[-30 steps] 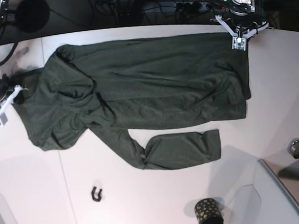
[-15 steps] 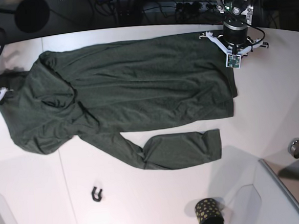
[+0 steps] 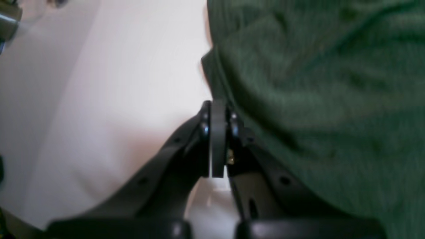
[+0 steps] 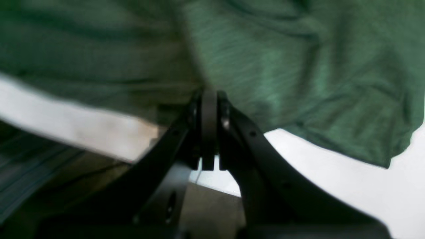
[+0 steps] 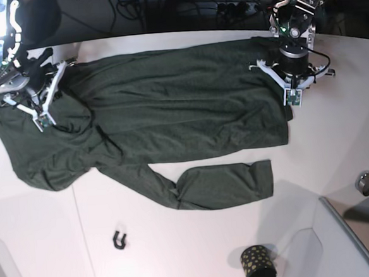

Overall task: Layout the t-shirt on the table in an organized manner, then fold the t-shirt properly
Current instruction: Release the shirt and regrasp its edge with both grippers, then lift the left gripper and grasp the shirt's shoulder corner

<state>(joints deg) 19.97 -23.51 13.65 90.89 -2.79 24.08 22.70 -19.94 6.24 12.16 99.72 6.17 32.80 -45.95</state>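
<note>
Left wrist view: left gripper [image 3: 217,139] pinched shut, empty, above t-shirt [image 3: 318,99] hem. Right wrist view: right gripper [image 4: 209,129] above cloth likewise shut, empty. Base view: garment had slid across table [image 5: 199,251], away from cup [image 5: 257,264]; layout unfinished.

Black end effector [image 3: 219,109] fingers, screw holes – white wrist brackets, possibly small green boards.

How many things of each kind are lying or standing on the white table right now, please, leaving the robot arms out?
Green t-shirt: 1
Black gold-dotted cup: 1
Small black hook-shaped piece: 1
Round metal fitting: 1
Grey raised panel: 1
Total: 5
</note>
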